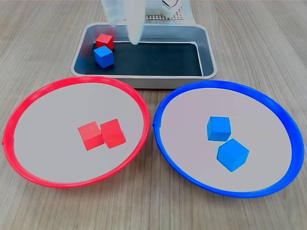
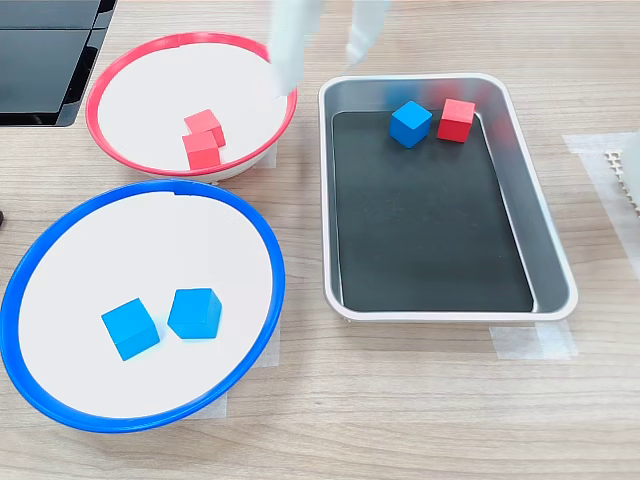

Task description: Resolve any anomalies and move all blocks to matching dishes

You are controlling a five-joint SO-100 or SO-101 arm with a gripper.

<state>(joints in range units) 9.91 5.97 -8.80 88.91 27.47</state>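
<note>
A pale wood-grain table [image 1: 43, 43] fills both exterior views. On it sit a red dish [image 1: 29, 103], a blue dish [image 1: 283, 120] and a silver tray [image 1: 211, 57] with a dark bottom.

Two red blocks [image 1: 101, 134] lie touching in the red dish, and two blue blocks [image 1: 225, 141] lie just beside each other in the blue dish. In the tray, a red block [image 1: 104, 41] and a blue block [image 1: 103, 56] sit together in the corner at the first exterior view's left.

Only the second exterior view shows a black panel [image 2: 45, 55] at its top left corner, clear tape [image 2: 525, 342] on the table by the tray, and a white perforated piece [image 2: 625, 175] cut off at its right edge. The first exterior view shows a white mesh part [image 1: 165, 18] behind the tray.

The gripper [image 2: 322, 45] is blurred and cut off by the top edge in both views. In the second exterior view its two pale fingers [image 2: 290, 45] stand apart, one over the red dish's rim and the other over the tray's edge, with nothing between them. In the first exterior view it is a smear over the tray's back wall.

No writing can be read anywhere.
</note>
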